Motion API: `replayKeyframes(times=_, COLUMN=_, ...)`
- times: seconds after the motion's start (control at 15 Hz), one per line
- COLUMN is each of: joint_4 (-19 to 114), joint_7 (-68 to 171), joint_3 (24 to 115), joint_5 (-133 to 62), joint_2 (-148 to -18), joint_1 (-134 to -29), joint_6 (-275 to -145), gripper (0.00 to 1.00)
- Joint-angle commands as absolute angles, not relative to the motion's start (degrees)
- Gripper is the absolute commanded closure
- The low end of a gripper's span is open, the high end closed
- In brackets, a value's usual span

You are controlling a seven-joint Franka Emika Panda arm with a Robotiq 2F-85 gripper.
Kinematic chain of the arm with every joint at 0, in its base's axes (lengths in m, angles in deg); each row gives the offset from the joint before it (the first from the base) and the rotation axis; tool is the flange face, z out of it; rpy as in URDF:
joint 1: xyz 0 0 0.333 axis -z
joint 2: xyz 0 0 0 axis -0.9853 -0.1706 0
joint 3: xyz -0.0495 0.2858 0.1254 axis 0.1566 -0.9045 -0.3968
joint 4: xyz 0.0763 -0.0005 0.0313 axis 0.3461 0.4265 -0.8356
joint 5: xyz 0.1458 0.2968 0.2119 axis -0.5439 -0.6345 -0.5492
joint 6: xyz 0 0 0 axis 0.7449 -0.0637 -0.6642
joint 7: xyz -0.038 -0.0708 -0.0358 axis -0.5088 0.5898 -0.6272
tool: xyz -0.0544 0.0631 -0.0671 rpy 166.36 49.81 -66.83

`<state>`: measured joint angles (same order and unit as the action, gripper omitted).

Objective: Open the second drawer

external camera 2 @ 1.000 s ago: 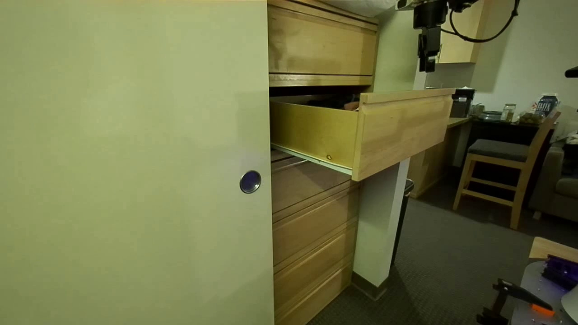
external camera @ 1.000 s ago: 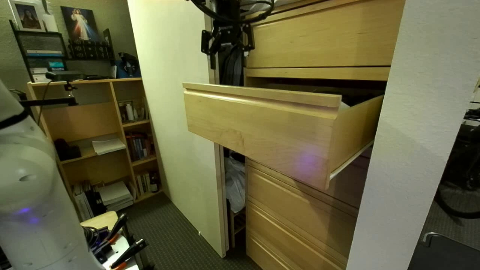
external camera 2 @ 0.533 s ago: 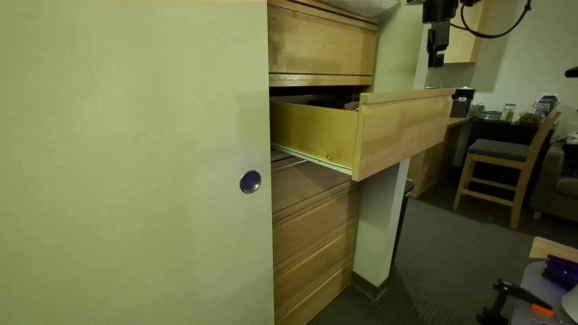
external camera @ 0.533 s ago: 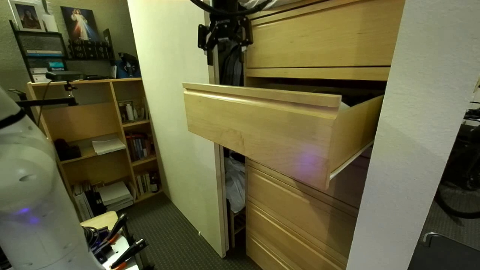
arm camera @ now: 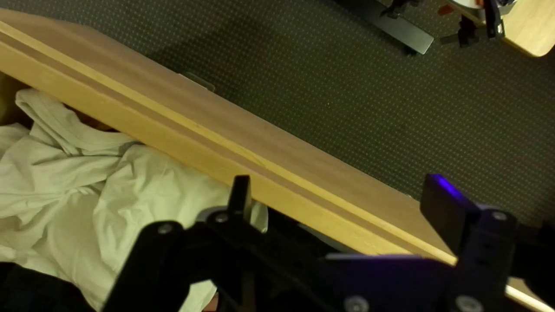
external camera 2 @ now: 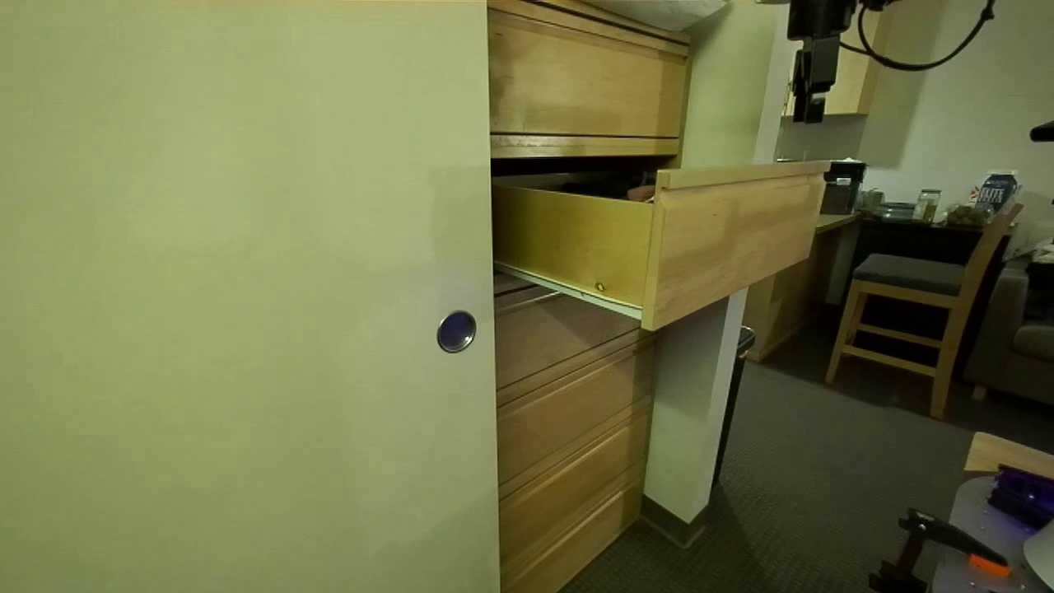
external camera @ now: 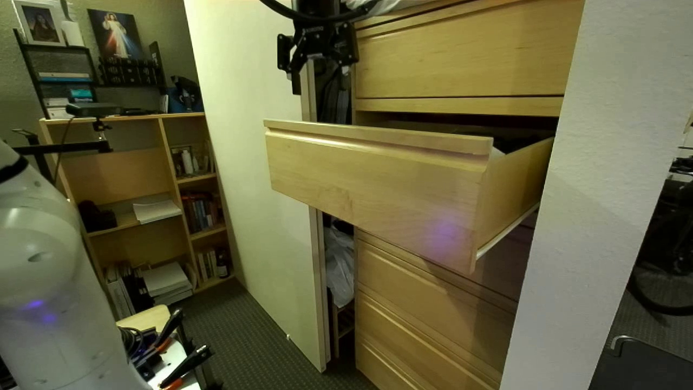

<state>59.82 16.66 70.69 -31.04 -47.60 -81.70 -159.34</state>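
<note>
The second drawer (external camera: 373,184) is pulled far out of the blond-wood cabinet, its plain front panel standing clear of the drawer fronts below. Its side wall (external camera 2: 568,239) and metal runner show in both exterior views. Above the panel's top edge, and apart from it, hangs my black gripper (external camera: 320,81), pointing down. In the wrist view the gripper (arm camera: 342,203) is open with its fingers wide apart and nothing held. The panel's front face (arm camera: 260,143) crosses that view diagonally beneath the fingers. Pale cloth (arm camera: 108,195) lies inside the drawer, whose interior is partly hidden by the gripper.
Above is a shut drawer front (external camera: 465,59). A cream door panel (external camera 2: 247,247) stands beside the cabinet, and a white wall end (external camera: 601,162) on its opposite side. A bookshelf (external camera: 122,179) and a small table with clamps (external camera: 184,368) are nearby. Farther off stands a chair (external camera 2: 914,284).
My gripper has drifted outward, away from the cabinet, and slightly up, still above the drawer front. The drawer has not moved.
</note>
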Motion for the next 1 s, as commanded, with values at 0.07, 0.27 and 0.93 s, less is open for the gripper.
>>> replayKeyframes(times=0.07, joint_4=66.55, joint_7=16.46, joint_3=71.17, joint_5=-31.32, joint_2=-42.79, joint_1=-82.07, joint_6=-165.12, gripper=0.00)
replayKeyframes(times=0.27, joint_4=68.97, joint_7=16.59, joint_3=71.22, joint_5=-31.20, joint_2=-41.62, joint_1=-82.29, joint_6=-167.33, gripper=0.00)
replayKeyframes(times=0.93, joint_4=72.50, joint_7=22.43, joint_3=71.11, joint_5=-32.37, joint_2=-39.54, joint_1=-81.72, joint_6=-167.09, gripper=0.00)
